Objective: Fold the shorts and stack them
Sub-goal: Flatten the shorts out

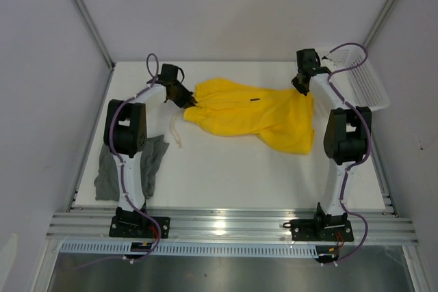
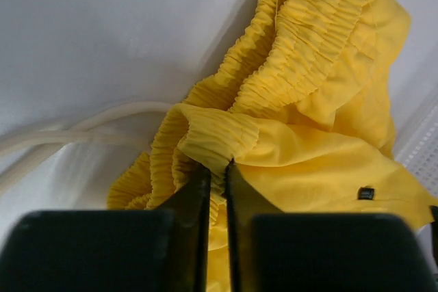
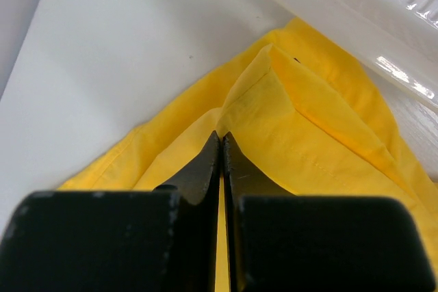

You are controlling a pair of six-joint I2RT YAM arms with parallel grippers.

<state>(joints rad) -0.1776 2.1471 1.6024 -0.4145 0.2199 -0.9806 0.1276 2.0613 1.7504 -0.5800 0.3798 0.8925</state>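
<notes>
left fingers point(image 2: 205, 181): nipped onto yellow shorts point(image 1: 246, 117) at waistband | right fingers point(image 3: 213, 155): closed, apparently on far hem | aim: spread for folding

Left arm point(image 1: 133, 176) and right arm point(image 1: 335, 184) look identical: white links, chunky black joints point(image 1: 124, 128), skinny purple cables point(image 1: 151, 65), black base plates point(image 1: 140, 227).

Top view overhead, whole table point(image 1: 226, 169) – wrist views close, all share yellow shorts point(image 1: 253, 117).
</notes>
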